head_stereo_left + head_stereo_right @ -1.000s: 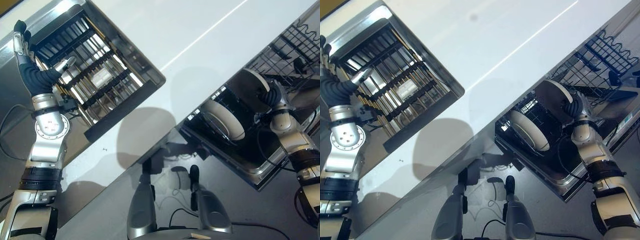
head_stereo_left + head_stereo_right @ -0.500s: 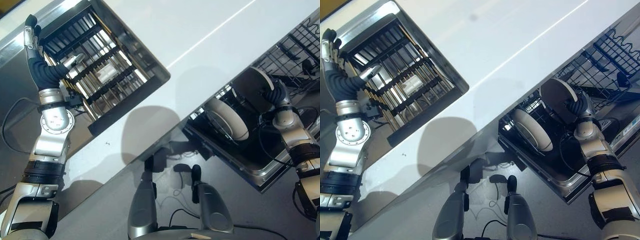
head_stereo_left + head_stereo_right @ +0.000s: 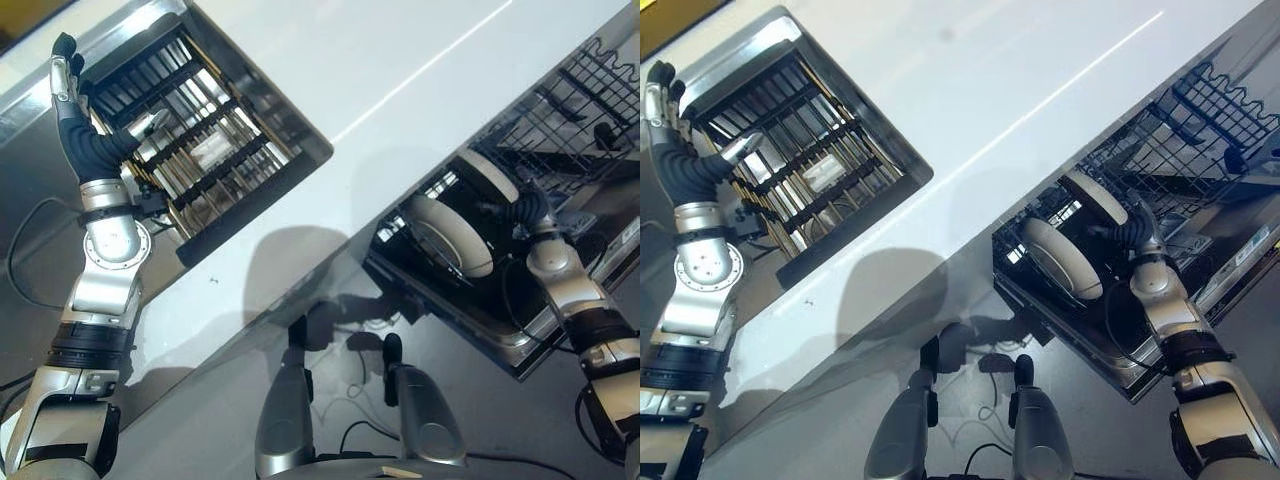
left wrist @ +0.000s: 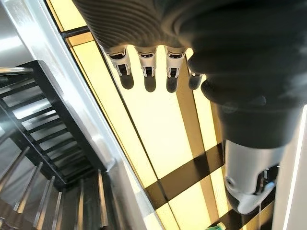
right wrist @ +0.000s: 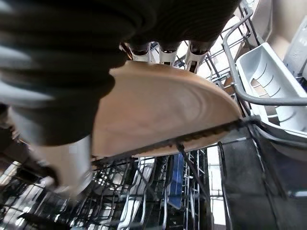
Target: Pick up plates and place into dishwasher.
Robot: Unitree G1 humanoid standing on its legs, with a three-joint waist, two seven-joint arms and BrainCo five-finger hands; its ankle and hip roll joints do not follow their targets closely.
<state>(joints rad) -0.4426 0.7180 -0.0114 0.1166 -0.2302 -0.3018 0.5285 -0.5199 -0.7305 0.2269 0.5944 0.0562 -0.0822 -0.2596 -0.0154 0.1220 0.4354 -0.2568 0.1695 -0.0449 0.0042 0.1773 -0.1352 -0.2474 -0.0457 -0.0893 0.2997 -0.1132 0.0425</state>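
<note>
Plates: two in dishwasher rack (image 3: 1160, 150) | plate being released | standing plate (image 3: 1060, 258) | right robot hand (image 3: 1130, 232) releases one

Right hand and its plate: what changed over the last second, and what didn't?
The right hand has carried the plate down into the dishwasher rack, fingers now opening to release it; the plate now stands more edge-on among the wires, beside the plate already racked. The left hand stayed raised and open by the drying rack, and the racked plate did not move.
</note>
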